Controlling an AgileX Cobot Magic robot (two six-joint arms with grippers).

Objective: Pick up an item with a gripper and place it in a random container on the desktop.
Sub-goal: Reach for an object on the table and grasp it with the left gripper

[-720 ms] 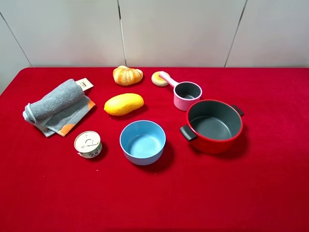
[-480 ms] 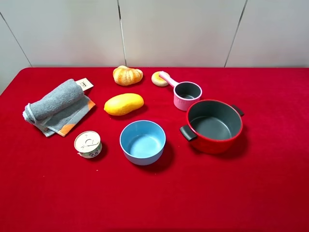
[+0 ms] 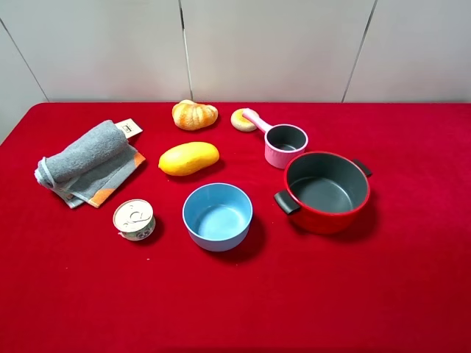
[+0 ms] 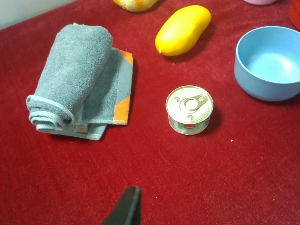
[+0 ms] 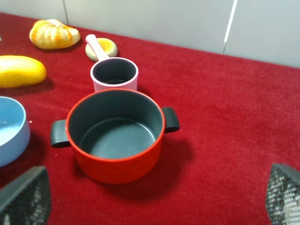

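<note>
Sitting empty: pink saucepan [image 3: 285,145], red pot [image 3: 326,190], blue bowl [image 3: 217,215], all centre-right on the red-cloth desktop [image 3: 235,309]. Tin can [image 3: 134,219] stands upright left of the bowl. Right gripper [image 5: 150,197] fingers partly open, near the red pot; left gripper [image 4: 126,208] shows one finger, can't tell its state.

Tin can [image 3: 134,219] sits on the surface [image 3: 412,279] left of the bowl [image 3: 217,216], towel [image 3: 85,162] behind it; saucepan [image 3: 285,145] just behind the pot [image 3: 325,191], right of the mango [image 3: 189,158].
</note>
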